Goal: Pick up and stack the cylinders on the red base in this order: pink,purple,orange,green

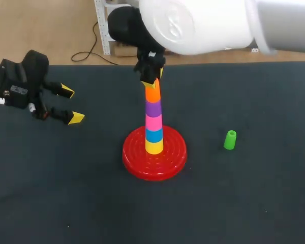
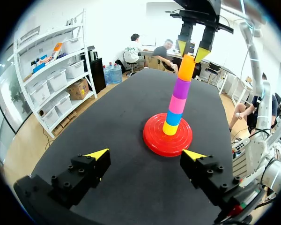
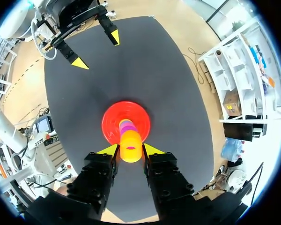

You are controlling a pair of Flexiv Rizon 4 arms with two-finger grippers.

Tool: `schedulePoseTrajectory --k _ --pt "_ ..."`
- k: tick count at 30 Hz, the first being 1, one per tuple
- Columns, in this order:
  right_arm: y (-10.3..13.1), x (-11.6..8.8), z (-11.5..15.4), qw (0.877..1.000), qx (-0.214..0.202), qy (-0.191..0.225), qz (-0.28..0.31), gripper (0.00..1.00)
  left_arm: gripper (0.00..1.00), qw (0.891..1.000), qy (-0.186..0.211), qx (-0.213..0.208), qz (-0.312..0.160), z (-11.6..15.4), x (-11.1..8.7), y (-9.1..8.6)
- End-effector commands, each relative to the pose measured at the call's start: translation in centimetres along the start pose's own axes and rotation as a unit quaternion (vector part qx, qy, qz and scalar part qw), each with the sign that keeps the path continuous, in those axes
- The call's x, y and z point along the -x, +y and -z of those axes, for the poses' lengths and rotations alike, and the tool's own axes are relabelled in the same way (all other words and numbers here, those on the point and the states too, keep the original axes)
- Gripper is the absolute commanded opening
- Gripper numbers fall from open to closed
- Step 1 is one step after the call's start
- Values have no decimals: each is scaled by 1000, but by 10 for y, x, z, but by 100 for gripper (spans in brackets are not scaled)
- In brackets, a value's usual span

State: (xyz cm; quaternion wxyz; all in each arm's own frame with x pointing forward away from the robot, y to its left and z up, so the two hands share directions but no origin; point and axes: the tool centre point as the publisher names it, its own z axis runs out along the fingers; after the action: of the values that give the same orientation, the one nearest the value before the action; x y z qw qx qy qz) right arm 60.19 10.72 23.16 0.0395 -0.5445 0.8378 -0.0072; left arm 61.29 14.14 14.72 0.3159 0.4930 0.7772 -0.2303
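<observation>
- Right pincer (image 1: 152, 80) is gripping the top orange cylinder (image 1: 152, 95), its yellow tips pressing on both sides.
- Smooth plastic cylinders are sitting stacked on the round, ridged red base (image 1: 170, 155): yellow, blue, pink cylinder (image 1: 153, 122), purple cylinder (image 1: 153, 108), then orange.
- Hollow green cylinder (image 1: 230, 140) is standing alone on the dark matte counter (image 1: 244, 203), apart from the base on its left.
- Left pincer (image 1: 71, 104) is hovering wide open and holding nothing, well left of the stack.

A dark charcoal table (image 1: 66, 203) — matte, cloth-like on top — sits under even light.
</observation>
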Motion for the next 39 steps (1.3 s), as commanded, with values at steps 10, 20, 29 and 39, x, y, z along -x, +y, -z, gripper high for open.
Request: schedulePoseTrajectory --k 10,20,29,39 --pt "-2 0 -5 1000 19 19 -8 0 100 1000 3 -1 1 -1 1 1" --pt "2 -4 -12 999 20 24 -11 0 100 1000 3 -1 1 -1 1 1" --pt "-5 -2 20 1000 -9 -7 -6 100 100 1000 3 -1 1 -1 1 1" --pt "-25 -38 42 998 -46 -7 -36 100 100 1000 3 -1 1 -1 1 1"
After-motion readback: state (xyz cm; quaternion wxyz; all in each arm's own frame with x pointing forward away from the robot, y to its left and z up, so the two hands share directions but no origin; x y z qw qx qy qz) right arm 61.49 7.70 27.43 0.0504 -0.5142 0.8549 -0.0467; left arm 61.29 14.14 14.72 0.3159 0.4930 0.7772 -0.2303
